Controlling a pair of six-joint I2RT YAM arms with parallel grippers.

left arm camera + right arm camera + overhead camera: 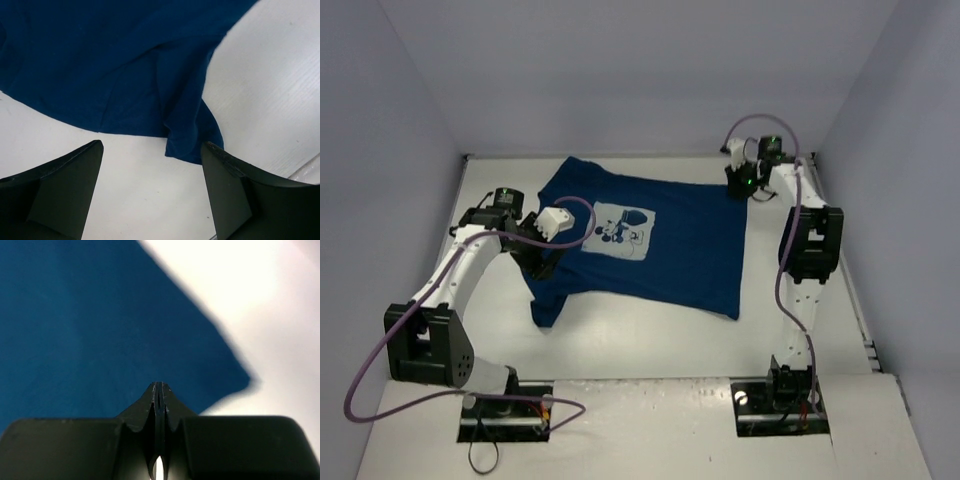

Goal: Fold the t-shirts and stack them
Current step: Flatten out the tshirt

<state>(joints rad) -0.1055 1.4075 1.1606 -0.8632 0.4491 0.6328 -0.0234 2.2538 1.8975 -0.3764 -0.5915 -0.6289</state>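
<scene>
A navy blue short-sleeved cloth t-shirt (680, 250) lies spread out and mostly flat across the middle of the white table (640, 340), chest side up. Its pale square cartoon-mouse print (623, 230) faces the overhead camera a little left of the cloth's centre. One short sleeve (546, 300) trails off the near left of the garment toward the arm bases, rumpled and partly folded on itself. The left tool (536, 268) hovers over that left side of the t-shirt with its two dark fingers (70, 190) spread wide. Nothing lies between them. In the left wrist view bare table shows in the gap, with the sleeve's end just beyond the fingertips. The right tool (741, 187) is at the far right corner of the t-shirt, reaching in from the table's far right side. Its fingers (150, 405) are pressed fully together, the tips down on the blue cloth close to that corner. Whether any fabric is pinched between them cannot be told, since the tips themselves hide the spot. Each white arm carries a purple cable (380, 370) looping back toward its base at the near edge, and pale plain walls (640, 70) enclose the table on three sides.
</scene>
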